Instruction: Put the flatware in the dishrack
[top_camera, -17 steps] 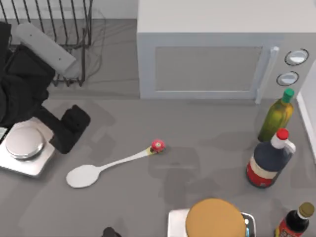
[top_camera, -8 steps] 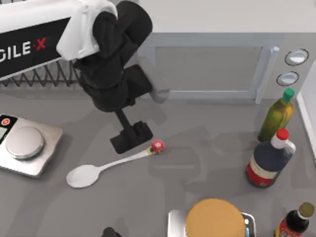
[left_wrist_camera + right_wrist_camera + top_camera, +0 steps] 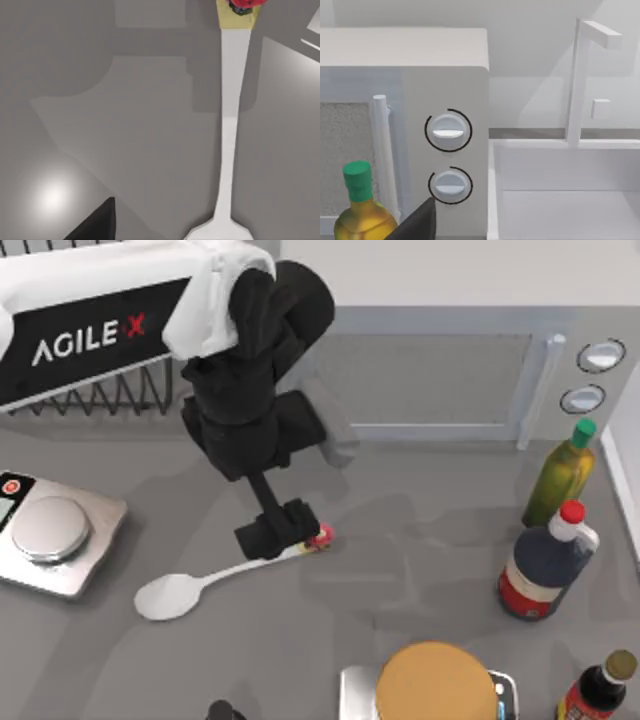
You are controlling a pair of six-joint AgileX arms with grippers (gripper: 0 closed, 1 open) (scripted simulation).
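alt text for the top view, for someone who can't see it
The left claw hangs over the handle of a white spoon lying on a grey table. A black rack stands behind the arm, a scale at the left, bottles at the right.

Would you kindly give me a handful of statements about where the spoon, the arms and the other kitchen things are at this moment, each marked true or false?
1. The spoon lies flat on the table. True.
2. The left pincer hangs over the spoon's handle, near its red knob. True.
3. The spoon already rests in the dishrack. False: it is on the table, well short of the rack at the back left.
4. The silver scale sits at the table's right side. False: it is at the left.
5. A green-capped oil bottle stands beside the microwave. True.
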